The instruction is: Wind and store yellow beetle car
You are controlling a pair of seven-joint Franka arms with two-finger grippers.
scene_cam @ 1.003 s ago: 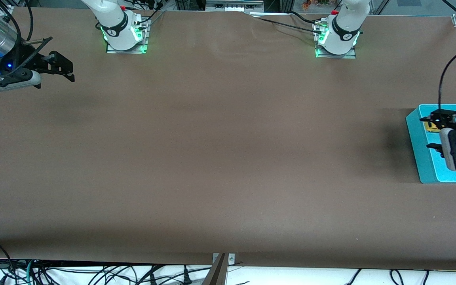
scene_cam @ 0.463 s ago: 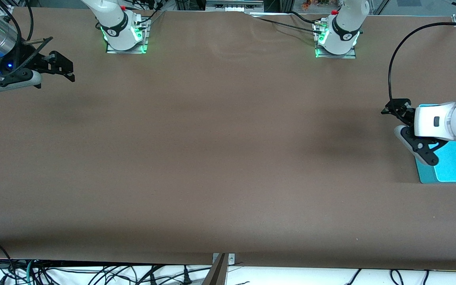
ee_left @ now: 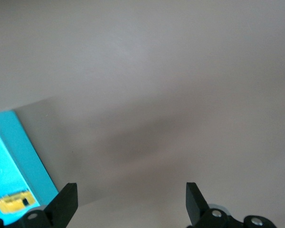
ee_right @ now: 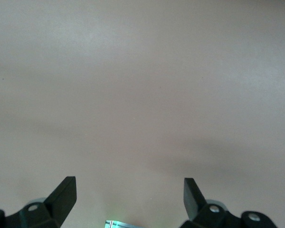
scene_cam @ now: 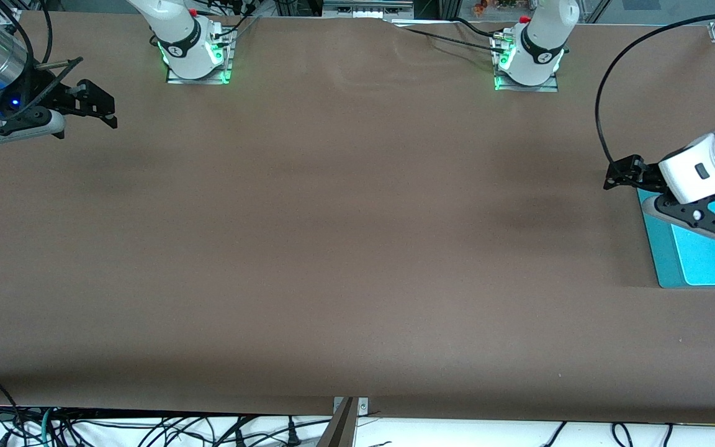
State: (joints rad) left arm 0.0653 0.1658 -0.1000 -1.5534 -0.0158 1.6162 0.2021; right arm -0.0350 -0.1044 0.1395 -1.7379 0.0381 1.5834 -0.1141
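A wide brown table (scene_cam: 345,236) fills the room's middle, with two white robot arms bolted along the edge farthest from the front camera.

At the left arm's end of the table sits a bright turquoise tray (scene_cam: 665,261), shallow, with a raised rim. Part of it is covered from the front camera by the left arm's wrist.

The left gripper (scene_cam: 627,171) hangs in the air over the tray's edge and the bare table just beside it. Its two black fingers (ee_left: 66,202) are spread wide apart with nothing between them; it is released and empty.

The right gripper (scene_cam: 100,108) waits in the air over the right arm's end of the table, well apart from the tray. Its black fingers (ee_right: 64,194) are also spread wide and hold nothing, with only bare brown tabletop beneath them.

The yellow toy car (ee_left: 13,203) lies inside the turquoise tray, close to the tray's wall. It shows only in the left wrist view, as a small yellow shape with a dark patch on it; the front camera cannot see it. Neither gripper touches it.
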